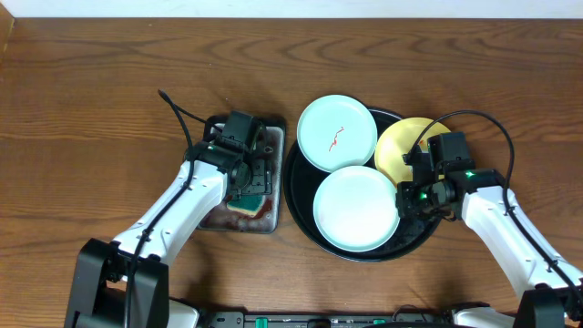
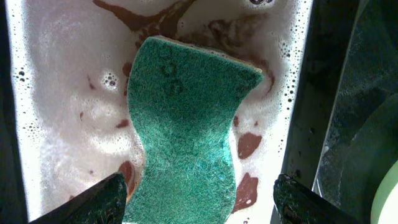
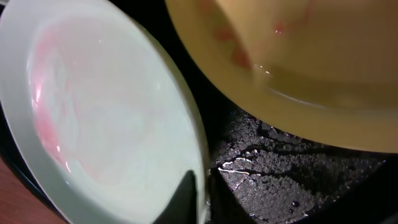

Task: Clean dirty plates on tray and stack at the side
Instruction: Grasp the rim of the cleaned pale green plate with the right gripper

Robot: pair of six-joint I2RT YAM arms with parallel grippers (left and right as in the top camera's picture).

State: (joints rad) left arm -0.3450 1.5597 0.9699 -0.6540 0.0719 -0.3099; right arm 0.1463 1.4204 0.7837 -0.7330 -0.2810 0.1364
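Brown wood-grain worktop (image 1: 91, 91) fills the overhead view, with a pale strip along its far edge.

At the left stands a small rectangular metal tray (image 1: 214, 221), its bottom covered in foamy pale water with reddish-brown patches (image 2: 62, 93). A green sponge (image 1: 246, 202) lies in it, scrubbing face up and curved along its sides (image 2: 186, 124). The left gripper (image 1: 250, 182) hangs straight over the sponge, jaws spread wide. In the left wrist view one dark fingertip (image 2: 93, 202) sits at 7 o'clock of the sponge and the other at 5 o'clock, neither pressing on it (image 2: 199, 205).

Just beside the metal tray, at its 3 o'clock, sits the round black tray (image 1: 301, 210), and all three plates are on it, crowded together. A mint plate with a red squiggle (image 1: 337, 132) lies at 12 o'clock. The plain mint plate (image 1: 355, 208) lies at 6 o'clock, and up close it shows a faint pink film (image 3: 112, 112). The yellow plate (image 1: 401, 150) lies at 2 o'clock, carrying pale red traces (image 3: 311, 74). Wet black tray floor (image 3: 280, 174) shows between these two.

The right gripper (image 1: 404, 202) meets the plain mint plate at its 3 o'clock edge, jaws almost closed and pinching the rim (image 3: 202, 202).
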